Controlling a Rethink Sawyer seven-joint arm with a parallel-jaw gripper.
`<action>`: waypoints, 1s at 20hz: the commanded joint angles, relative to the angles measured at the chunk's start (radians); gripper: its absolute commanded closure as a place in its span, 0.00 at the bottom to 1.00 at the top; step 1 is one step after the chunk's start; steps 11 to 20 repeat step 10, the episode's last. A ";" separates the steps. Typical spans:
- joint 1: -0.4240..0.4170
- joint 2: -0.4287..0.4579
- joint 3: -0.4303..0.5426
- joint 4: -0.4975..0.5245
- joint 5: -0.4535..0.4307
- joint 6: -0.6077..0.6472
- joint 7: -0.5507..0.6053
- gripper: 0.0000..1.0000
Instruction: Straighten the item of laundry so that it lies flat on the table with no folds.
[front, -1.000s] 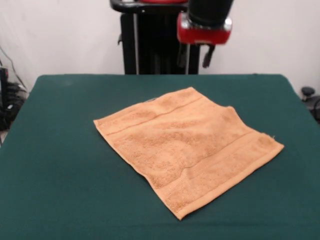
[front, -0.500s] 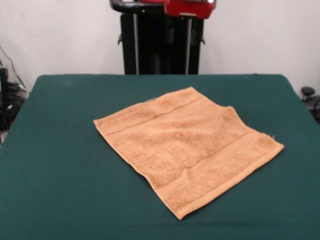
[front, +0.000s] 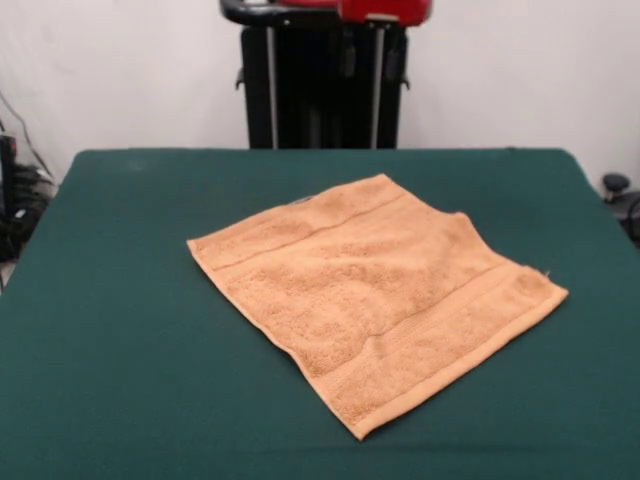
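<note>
The orange-tan terry towel (front: 375, 290) lies spread open on the dark green table (front: 120, 300), near the middle and turned like a diamond. Its surface looks flat, with woven border bands along the far and near edges and a small label at the far edge (front: 300, 201). My gripper (front: 374, 45) is drawn up at the top edge of the front view, in front of the black pedestal. It is well above and behind the towel and touches nothing. Only its red base and lowest part show.
The black pedestal (front: 315, 90) stands behind the table's far edge. Cables and dark equipment (front: 12, 200) sit off the table at the left, and a dark object (front: 618, 190) at the right.
The gripper has risen from above the table's far edge to the top of the picture. The towel has not moved.
</note>
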 joint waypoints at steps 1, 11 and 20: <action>0.009 0.007 0.014 0.116 -0.016 -0.021 0.131 0.00; 0.011 0.039 0.007 0.078 -0.011 0.013 0.129 0.00; 0.011 0.039 0.007 0.078 -0.011 0.013 0.129 0.00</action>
